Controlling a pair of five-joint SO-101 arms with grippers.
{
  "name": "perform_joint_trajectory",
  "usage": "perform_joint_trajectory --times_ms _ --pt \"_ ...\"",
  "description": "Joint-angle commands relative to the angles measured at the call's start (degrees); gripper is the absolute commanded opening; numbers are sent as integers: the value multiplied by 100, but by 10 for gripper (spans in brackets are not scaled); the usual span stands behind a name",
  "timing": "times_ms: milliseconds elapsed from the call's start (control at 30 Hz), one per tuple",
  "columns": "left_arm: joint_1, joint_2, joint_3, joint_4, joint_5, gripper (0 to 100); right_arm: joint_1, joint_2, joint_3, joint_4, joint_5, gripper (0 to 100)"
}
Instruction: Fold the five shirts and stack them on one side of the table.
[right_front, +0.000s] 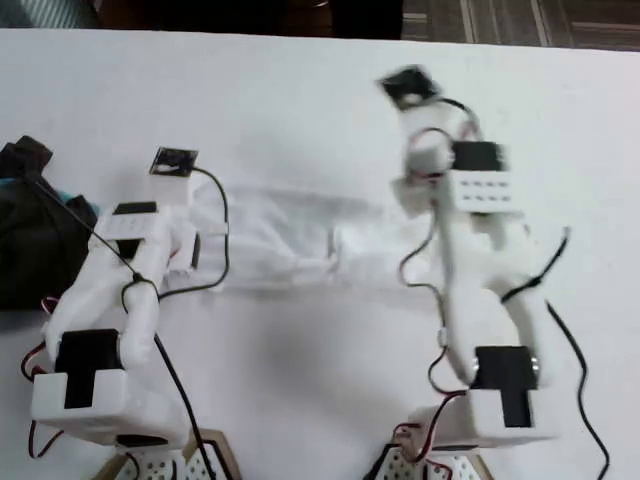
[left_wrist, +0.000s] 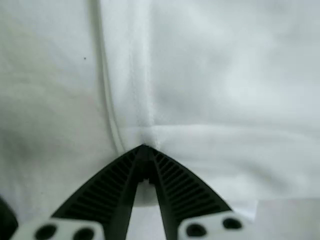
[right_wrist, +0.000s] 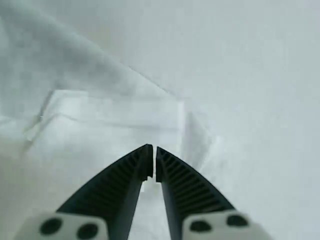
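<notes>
Left gripper (left_wrist: 145, 152): jaws pressed together, the tips pinching the white shirt (left_wrist: 210, 90) at its hem, where creases run in to them.
Right gripper (right_wrist: 152, 152): jaws nearly together with a thin slit between, low over a folded corner of the shirt; whether cloth is caught, cannot tell.
White shirt (right_front: 290, 240): creased in a narrow band mid-table, between the two arms.
Dark clothes (right_front: 30, 230): heaped at the left edge of the table (right_front: 300, 90).

My high camera looks down over the counter (right_front: 300, 90); both wrist cameras face down, close over one white shirt (right_front: 280, 240).
</notes>
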Motion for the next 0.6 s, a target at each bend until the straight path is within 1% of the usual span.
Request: perform_joint_trajectory --times_ms 0,67,300,433,567 --pt "62 18 -163 -26 -44 28 664 92 343 -532 -35 20" --pt "62 18 -163 -26 -44 28 822 470 440 -840 -26 20" --pt "62 18 -163 -26 -44 28 963 1560 360 -1446 -44 20" --pt "62 18 -163 -26 -35 28 1095 1947 -9 -1437 -79 20" --pt "62 18 -163 -26 -35 28 1121 1921 -404 -901 -79 20"
